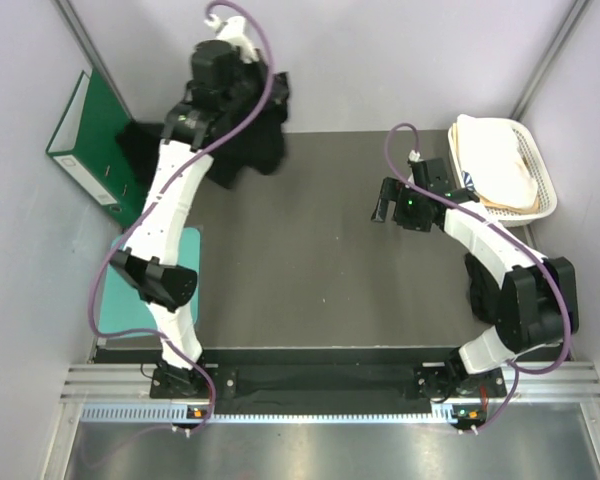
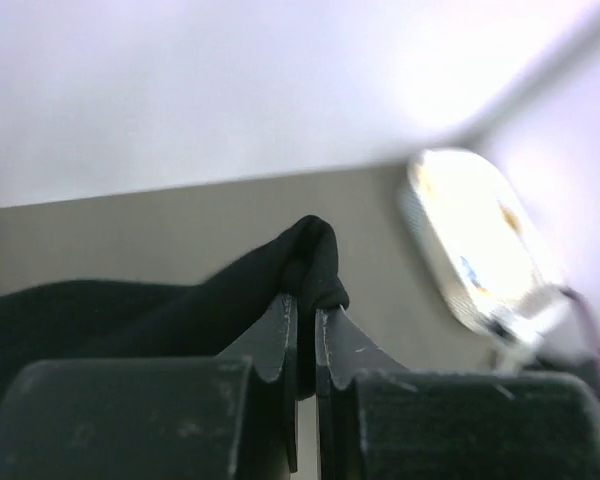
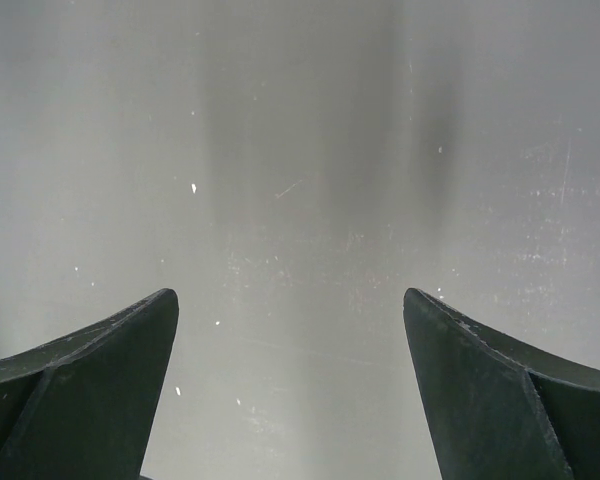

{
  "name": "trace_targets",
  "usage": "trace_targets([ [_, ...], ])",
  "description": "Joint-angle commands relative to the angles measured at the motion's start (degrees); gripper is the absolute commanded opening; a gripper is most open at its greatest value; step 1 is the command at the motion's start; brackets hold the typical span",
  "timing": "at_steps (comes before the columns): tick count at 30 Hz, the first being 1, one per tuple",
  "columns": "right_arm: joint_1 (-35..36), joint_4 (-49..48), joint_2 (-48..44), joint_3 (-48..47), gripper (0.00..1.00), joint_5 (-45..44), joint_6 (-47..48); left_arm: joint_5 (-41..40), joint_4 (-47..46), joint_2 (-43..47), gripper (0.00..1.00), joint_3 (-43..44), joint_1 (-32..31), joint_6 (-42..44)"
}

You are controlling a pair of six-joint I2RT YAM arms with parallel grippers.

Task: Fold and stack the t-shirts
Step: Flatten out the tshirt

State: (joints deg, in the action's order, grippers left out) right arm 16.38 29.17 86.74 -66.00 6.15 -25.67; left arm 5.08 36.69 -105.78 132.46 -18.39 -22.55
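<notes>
Left wrist view: our left gripper [image 2: 306, 308] pinches a floppy black cloth t-shirt [image 2: 160, 315], left of the white plastic basket [image 1: 550, 196]; right gripper [image 3: 290, 320] gapes empty. Likely the pickup step; next we'd spread it flat.

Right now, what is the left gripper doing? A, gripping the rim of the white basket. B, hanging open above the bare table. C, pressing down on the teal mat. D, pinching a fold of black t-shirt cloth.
D: in the left wrist view, the left gripper has its jaws closed on a bunched fold of the black t-shirt, which trails away from the fingertips.
</notes>
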Motion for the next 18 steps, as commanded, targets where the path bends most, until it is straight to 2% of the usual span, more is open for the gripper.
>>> trace_targets([
  [1, 0.4, -3.1, 0.3, -1.2, 0.94, 0.8, -0.6, 11.7, -0.9, -4.1, 0.0, 6.0, -6.3, -3.7],
  [4, 0.4, -3.4, -0.3, 0.1, 0.94, 0.4, -1.0, 10.8, -3.4, -2.7, 0.0, 6.6, -6.7, -5.1],
  [8, 0.4, -3.9, -1.7, 1.9, 0.94, -0.8, -1.4, 3.9, -4.1, 1.0, 0.0, 7.1, -6.6, -2.9],
  [15, 0.1, -4.0, -1.7, 2.5, 0.94, -2.1, -1.5, 2.0, -3.6, 3.6, 0.0, 7.0, -5.9, -2.6],
  [18, 0.1, -4.9, -1.0, 2.1, 0.95, -2.0, -1.8, -2.4, -2.1, 5.1, 0.0, 4.8, -5.5, -1.9],
])
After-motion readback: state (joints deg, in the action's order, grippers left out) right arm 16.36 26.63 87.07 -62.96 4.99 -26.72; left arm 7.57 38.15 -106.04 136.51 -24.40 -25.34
